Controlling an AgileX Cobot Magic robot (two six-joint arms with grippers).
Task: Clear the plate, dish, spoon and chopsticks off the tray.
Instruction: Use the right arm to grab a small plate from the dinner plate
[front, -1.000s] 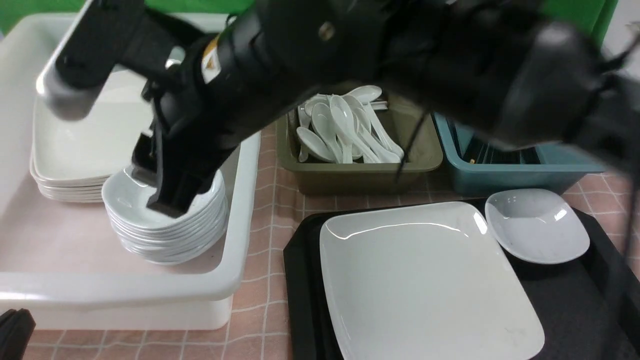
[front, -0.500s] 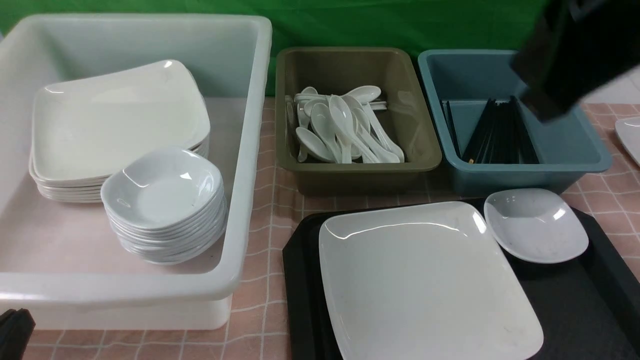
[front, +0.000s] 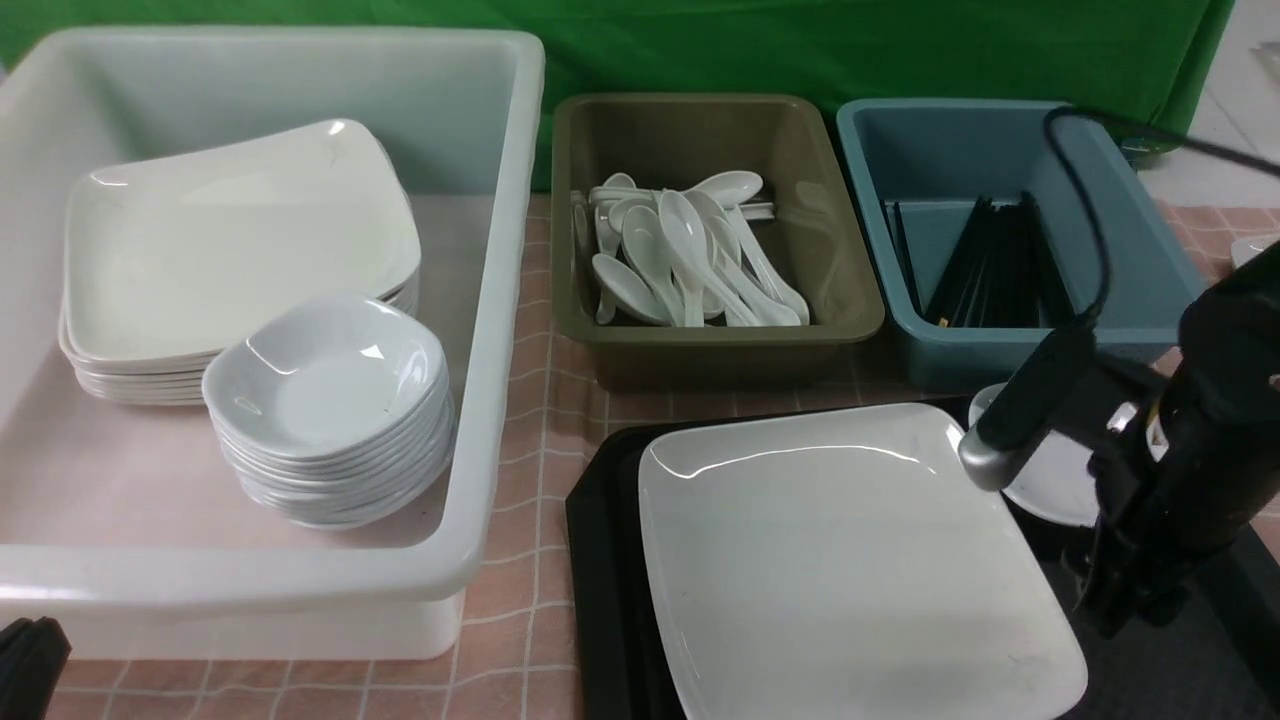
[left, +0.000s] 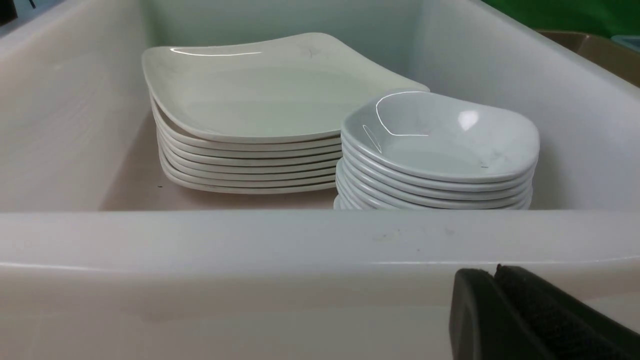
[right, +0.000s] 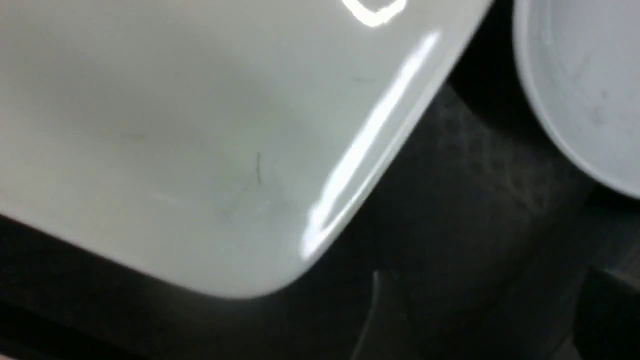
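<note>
The large white plate (front: 850, 560) lies on the black tray (front: 605, 580). Right of its far right corner sits the small white dish (front: 1055, 490), partly hidden by my right arm. My right gripper (front: 1125, 600) is low over the tray, just right of the plate. In the right wrist view its dark fingers stand apart, open and empty, over bare tray (right: 475, 200), between the plate's corner (right: 175, 125) and the dish (right: 585, 85). Spoons (front: 690, 255) lie in the olive tub and chopsticks (front: 990, 265) in the blue tub; none shows on the tray. My left gripper (front: 25, 655) (left: 492, 272) is shut and empty.
A white tub (front: 490, 400) at the left holds a stack of plates (front: 230, 240) and a stack of dishes (front: 330, 380). The olive tub (front: 850, 320) and the blue tub (front: 1180, 310) stand behind the tray. A cable (front: 1090, 200) arcs over the blue tub.
My right arm has swung from the dish stack in the white tub across to the right. It has come down to just above the tray beside the plate and now covers part of the dish.
</note>
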